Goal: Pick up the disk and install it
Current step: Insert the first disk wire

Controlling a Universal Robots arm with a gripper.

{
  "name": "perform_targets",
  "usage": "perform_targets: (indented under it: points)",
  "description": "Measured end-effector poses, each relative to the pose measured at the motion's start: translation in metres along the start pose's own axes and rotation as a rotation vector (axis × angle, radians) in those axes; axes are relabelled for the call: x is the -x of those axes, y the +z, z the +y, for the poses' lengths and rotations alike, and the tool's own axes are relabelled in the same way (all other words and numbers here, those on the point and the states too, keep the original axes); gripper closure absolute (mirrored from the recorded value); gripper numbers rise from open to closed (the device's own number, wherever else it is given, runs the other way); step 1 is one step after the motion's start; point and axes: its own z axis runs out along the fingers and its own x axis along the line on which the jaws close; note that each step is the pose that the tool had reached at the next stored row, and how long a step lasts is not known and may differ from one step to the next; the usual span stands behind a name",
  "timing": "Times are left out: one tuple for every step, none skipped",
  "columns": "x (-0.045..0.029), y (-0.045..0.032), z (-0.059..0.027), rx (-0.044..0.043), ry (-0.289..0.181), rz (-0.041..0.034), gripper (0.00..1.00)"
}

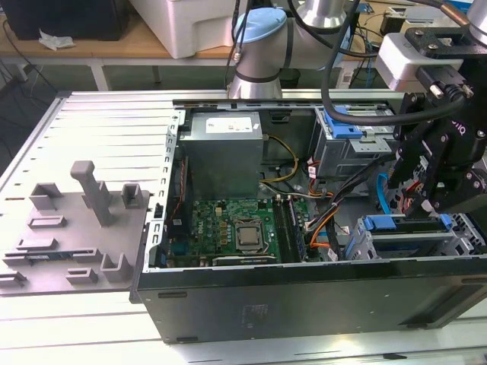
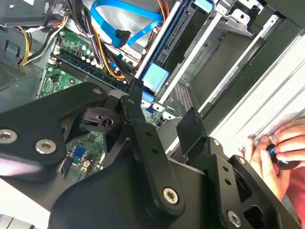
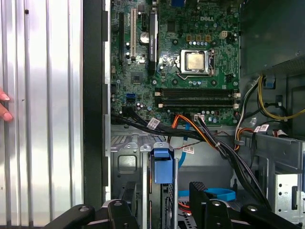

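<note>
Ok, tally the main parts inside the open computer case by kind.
Green circuit motherboard: 1
Silver square processor socket: 1
Grey metal power supply box: 1
Grey metal drive cages: 2
Blue-railed disk: 1
Total: 6

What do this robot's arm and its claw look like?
The arm is a silver-grey tube with rounded joints and a pale blue cap. A thick black cable loops off it. The claw is matte black, built of angular links with silver screws.
</note>
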Motion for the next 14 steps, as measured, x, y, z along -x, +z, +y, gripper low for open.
perform_targets:
  points:
    - [0.0, 0.0, 0.0, 0.0, 0.0, 0.0, 0.44]
    - [0.0, 0.0, 0.0, 0.0, 0.0, 0.0001, 0.44]
    - [0.0, 0.0, 0.0, 0.0, 0.0, 0.0, 0.44]
    - [0.0, 0.0, 0.0, 0.0, 0.0, 0.0, 0.44]
    - [0.0003, 0.0003, 0.0, 0.0, 0.0, -0.0003, 0.44]
    - [0.0061, 0.0004, -0.0002, 0.0, 0.0, 0.0009, 0.44]
    - [0.0123, 0.0007, -0.0013, 0.0, 0.001, 0.0018, 0.44]
    - [0.0162, 0.0009, -0.0028, -0.0002, 0.003, 0.0029, 0.44]
    - [0.0186, 0.001, -0.0044, -0.0002, 0.004, 0.0052, 0.44]
    - [0.0201, 0.0011, -0.0061, -0.0004, 0.007, 0.0072, 0.44]
    - [0.0211, 0.0012, -0.0074, -0.0005, 0.008, 0.0088, 0.44]
    - [0.0225, 0.0012, -0.0094, -0.0006, 0.011, 0.012, 0.44]
    - [0.0233, 0.0013, -0.0107, -0.0007, 0.012, 0.0142, 0.44]
    - [0.0242, 0.0014, -0.0121, -0.0008, 0.014, 0.0166, 0.44]
